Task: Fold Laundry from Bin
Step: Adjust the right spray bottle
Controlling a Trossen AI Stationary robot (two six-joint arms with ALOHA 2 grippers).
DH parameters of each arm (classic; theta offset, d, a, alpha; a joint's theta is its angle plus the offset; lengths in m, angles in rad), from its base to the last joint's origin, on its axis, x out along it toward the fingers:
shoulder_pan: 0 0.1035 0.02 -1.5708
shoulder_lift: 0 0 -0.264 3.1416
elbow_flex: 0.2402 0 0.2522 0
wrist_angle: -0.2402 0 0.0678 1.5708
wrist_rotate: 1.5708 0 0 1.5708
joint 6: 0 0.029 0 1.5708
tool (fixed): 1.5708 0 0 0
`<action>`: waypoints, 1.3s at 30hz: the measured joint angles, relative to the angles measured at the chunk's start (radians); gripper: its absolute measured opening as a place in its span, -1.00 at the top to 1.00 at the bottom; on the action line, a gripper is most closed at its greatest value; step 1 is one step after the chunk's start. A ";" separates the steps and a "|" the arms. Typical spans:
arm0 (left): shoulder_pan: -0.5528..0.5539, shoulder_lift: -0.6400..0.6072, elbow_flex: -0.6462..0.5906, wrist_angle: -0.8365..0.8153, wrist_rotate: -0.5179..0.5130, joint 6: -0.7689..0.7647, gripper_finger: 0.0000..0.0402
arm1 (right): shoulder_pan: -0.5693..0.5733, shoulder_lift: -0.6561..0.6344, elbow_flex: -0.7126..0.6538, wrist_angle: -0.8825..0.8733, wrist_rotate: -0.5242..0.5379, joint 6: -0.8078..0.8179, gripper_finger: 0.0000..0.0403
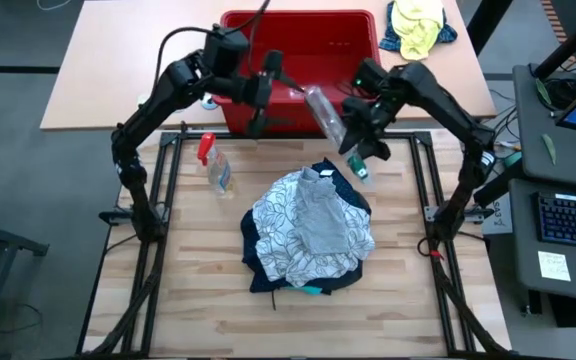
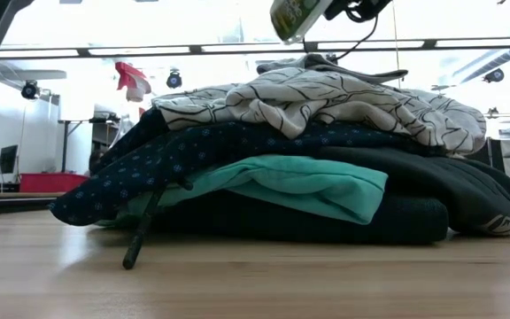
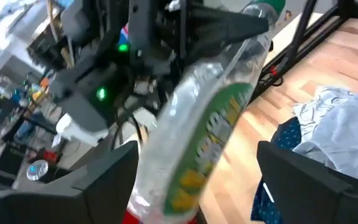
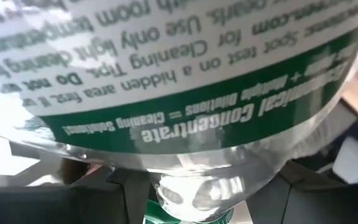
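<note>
My right hand [image 1: 356, 150] is clamped on a clear bottle [image 1: 326, 113] with a green-and-white label, held tilted in the air beside the red bin [image 1: 353, 25]. My left hand [image 1: 265, 105] sits at the bottle's other end, fingers [image 3: 107, 180] spread wide, not gripping. The laundry [image 1: 308, 230] lies heaped mid-worktop [image 1: 198, 300], patterned white piece on top. A red-capped spray bottle [image 1: 215, 165] lies left of the heap.

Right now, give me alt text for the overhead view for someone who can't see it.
A messy pile of soft garments lies on the wooden table. Above it, the right gripper holds a clear plastic bottle, with the open left gripper beside it over the red plastic bin.
</note>
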 joint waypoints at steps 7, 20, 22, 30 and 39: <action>-0.046 -0.001 0.000 -0.004 0.013 0.031 -0.55 | 0.089 0.027 -0.001 0.001 -0.001 0.060 0.04; -0.061 0.024 -0.016 -0.094 0.092 0.008 -0.55 | 0.115 0.063 -0.002 0.006 -0.010 0.066 0.04; -0.061 0.049 -0.017 -0.102 0.092 0.005 -0.55 | 0.116 0.063 -0.002 0.009 -0.010 0.071 0.04; -0.072 0.125 -0.018 -0.114 0.106 0.016 -0.52 | 0.135 0.065 -0.002 0.009 0.002 0.093 0.04; -0.076 0.145 -0.016 -0.122 0.105 0.038 0.15 | 0.137 0.065 -0.002 0.053 0.013 0.094 0.05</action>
